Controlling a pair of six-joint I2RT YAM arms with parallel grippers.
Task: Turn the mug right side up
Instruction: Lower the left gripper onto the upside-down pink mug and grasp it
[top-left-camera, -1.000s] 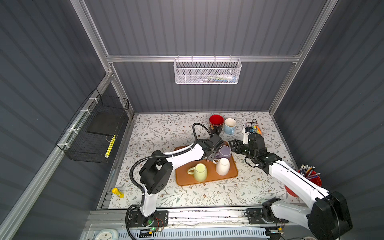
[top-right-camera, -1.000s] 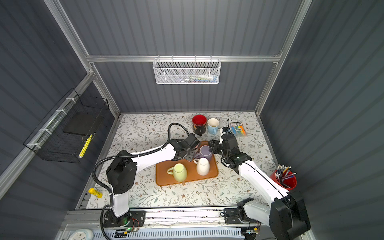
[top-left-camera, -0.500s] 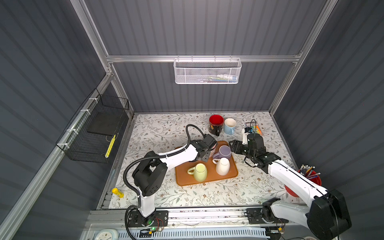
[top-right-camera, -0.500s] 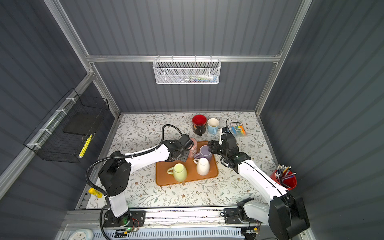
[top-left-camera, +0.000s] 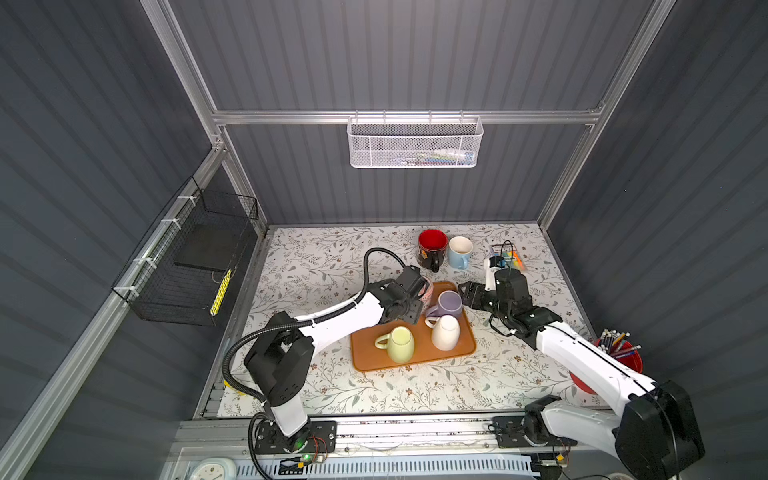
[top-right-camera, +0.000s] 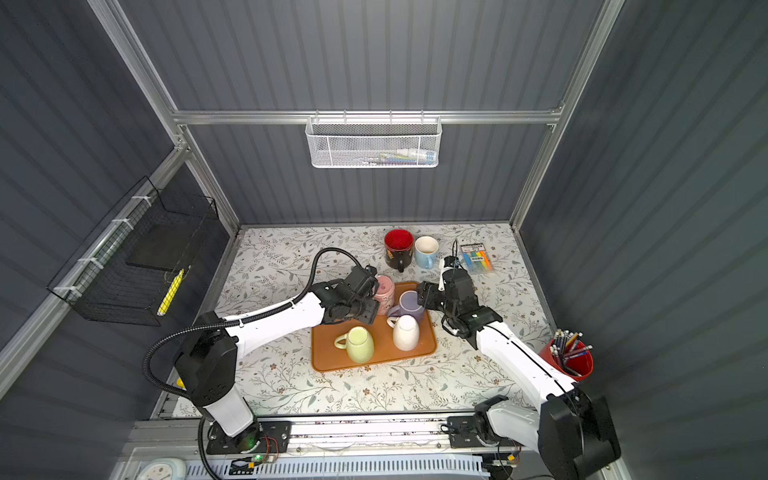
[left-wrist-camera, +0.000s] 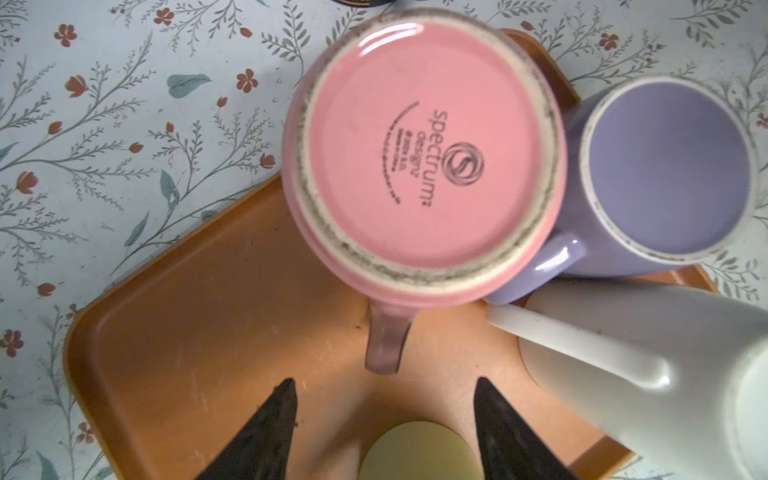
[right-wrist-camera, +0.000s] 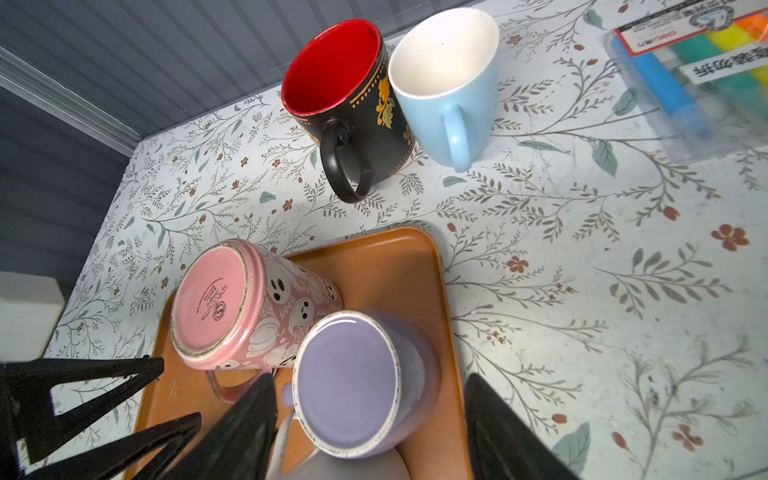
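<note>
Orange tray (left-wrist-camera: 199, 291) sits on the floral tabletop (right-wrist-camera: 582, 257) and carries four mugs, all of them base-up.

Pink ghost-print mug (right-wrist-camera: 216, 303): at the tray's far edge, upside down and level, maker's stamp on the base facing up. Its side touches the purple mug (left-wrist-camera: 665, 174) next to it, which is also inverted and level. The pink handle points toward the left gripper (left-wrist-camera: 383, 380).

Left gripper: jaws spread wide with nothing between them, tips just short of the pink handle, hovering over bare tray.

Right gripper (right-wrist-camera: 370, 378): jaws wide, one on each side of the purple mug. A clear gap shows at one finger. The other finger also shows a small gap to the mug in the right wrist view.

White mug (top-left-camera: 445, 332) and yellow-green mug (top-left-camera: 401, 344) stand inverted on the near half of the tray, the white one just beside the purple.

Beyond the tray, a black mug with a red interior (right-wrist-camera: 374, 137) and a light blue mug (right-wrist-camera: 453, 104) stand upright, side by side. A highlighter pack (right-wrist-camera: 685, 75) lies near them. A red pencil cup (top-right-camera: 575, 361) stands well apart at the table's right edge.
</note>
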